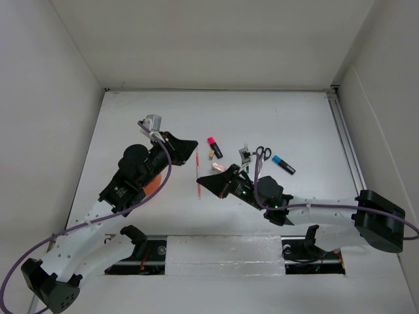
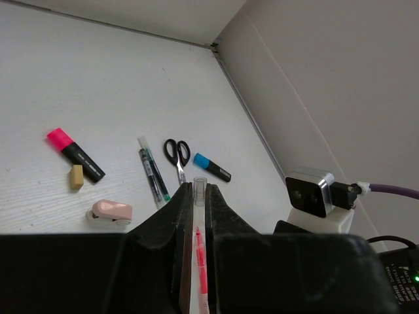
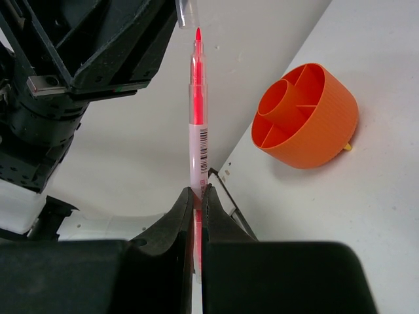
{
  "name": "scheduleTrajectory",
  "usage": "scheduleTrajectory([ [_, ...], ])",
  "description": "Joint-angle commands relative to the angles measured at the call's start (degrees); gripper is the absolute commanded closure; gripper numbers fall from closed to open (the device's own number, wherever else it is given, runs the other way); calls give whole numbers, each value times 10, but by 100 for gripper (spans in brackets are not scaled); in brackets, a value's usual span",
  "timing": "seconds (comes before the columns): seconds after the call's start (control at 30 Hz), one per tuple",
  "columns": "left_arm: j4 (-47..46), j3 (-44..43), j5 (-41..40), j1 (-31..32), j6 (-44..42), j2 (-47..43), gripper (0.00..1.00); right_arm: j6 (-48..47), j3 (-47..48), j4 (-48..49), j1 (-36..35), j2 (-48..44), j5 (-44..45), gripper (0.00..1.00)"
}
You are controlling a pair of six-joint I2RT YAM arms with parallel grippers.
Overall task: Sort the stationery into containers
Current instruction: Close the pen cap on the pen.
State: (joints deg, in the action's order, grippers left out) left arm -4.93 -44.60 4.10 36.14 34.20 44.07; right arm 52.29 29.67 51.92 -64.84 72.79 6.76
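My right gripper (image 1: 202, 180) (image 3: 198, 191) is shut on the thin pink pen (image 1: 198, 167) (image 3: 197, 131) and holds it in the air. My left gripper (image 1: 194, 148) (image 2: 194, 188) is shut on the pen's clear cap (image 2: 200, 190) (image 3: 186, 12), which sits just off the pen's red tip. The orange divided cup (image 3: 304, 118) stands on the table, mostly hidden under my left arm in the top view (image 1: 152, 187). The pink-capped highlighter (image 2: 75, 154), dark pen (image 2: 154, 173), scissors (image 2: 177, 154), blue-capped marker (image 2: 211, 167) and pinkish correction tape lie on the table.
A small tan block (image 2: 77, 176) lies beside the highlighter. The loose items cluster mid-table (image 1: 249, 160), to the right of the held pen. White walls enclose the table on the left, back and right. The right arm's wrist camera (image 2: 309, 191) is close to my left gripper.
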Motion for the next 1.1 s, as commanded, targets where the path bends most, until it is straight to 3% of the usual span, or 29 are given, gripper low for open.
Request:
scheduleTrajectory([
  [0.0,-33,0,8,-4,2,-11,100,-3,27,48,5,-2,-11,100],
  [1.07,-2,-22,59,-4,-15,12,100,-25,48,32,51,-7,-33,100],
])
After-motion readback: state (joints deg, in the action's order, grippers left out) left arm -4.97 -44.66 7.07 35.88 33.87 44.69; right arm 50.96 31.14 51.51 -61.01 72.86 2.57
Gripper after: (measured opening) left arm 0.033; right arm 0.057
